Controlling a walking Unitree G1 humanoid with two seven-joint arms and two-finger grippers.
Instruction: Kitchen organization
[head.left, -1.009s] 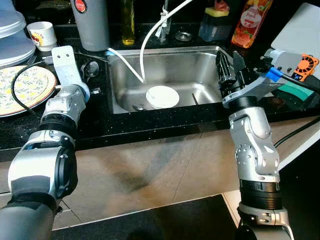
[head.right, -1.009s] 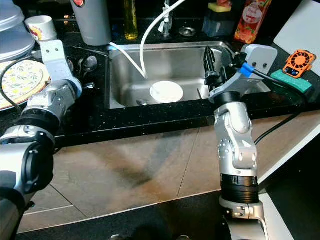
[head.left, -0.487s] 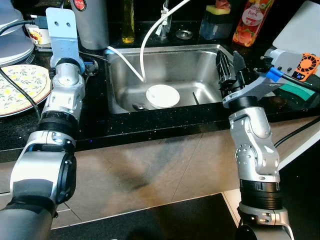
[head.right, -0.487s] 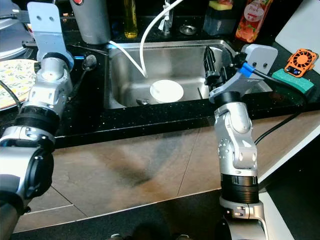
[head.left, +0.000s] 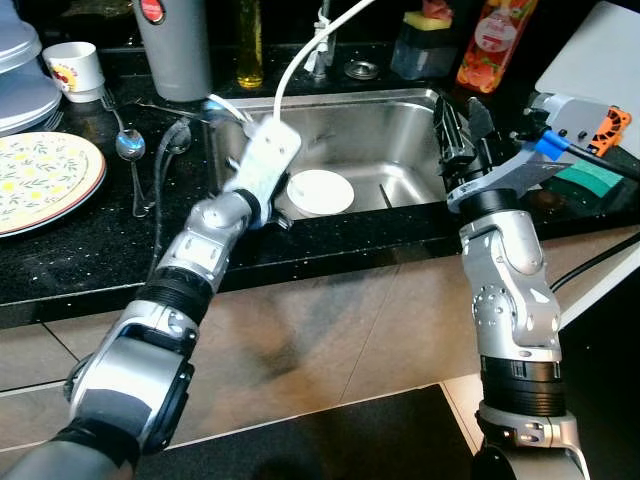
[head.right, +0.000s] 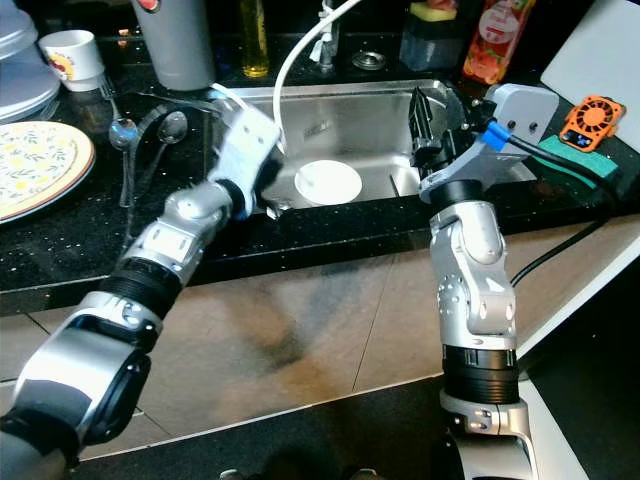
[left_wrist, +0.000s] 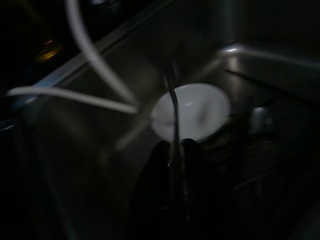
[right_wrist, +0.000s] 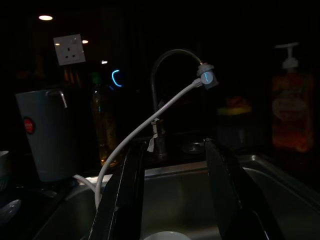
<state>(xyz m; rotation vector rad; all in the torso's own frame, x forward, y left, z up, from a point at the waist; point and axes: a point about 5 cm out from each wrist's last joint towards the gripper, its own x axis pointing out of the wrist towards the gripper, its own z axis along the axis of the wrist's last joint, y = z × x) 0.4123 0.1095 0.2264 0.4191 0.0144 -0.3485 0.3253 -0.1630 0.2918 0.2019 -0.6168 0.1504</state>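
A round white dish (head.left: 320, 192) lies on the floor of the steel sink (head.left: 390, 120). My left arm reaches across the sink's front left corner, its wrist (head.left: 262, 162) blurred. In the left wrist view my left gripper (left_wrist: 176, 146) is shut on a thin metal utensil handle (left_wrist: 173, 107), held just above the white dish (left_wrist: 192, 110). My right gripper (head.left: 460, 115) stands open over the sink's right rim, fingers pointing toward the faucet, nothing between them. A white hose (head.left: 300, 60) hangs from the faucet into the basin.
Left of the sink lie spoons (head.left: 130, 145) and a patterned plate (head.left: 40, 180). Behind stand a cup (head.left: 78, 65), a grey canister (head.left: 175, 50), an oil bottle (head.left: 250, 45), a sponge caddy (head.left: 425, 45) and a red bottle (head.left: 485, 45). A green sponge (head.left: 590, 180) lies right.
My left arm has swung from the counter beside the spoons, left of the sink, over into the sink toward the white dish. The right arm has not moved.
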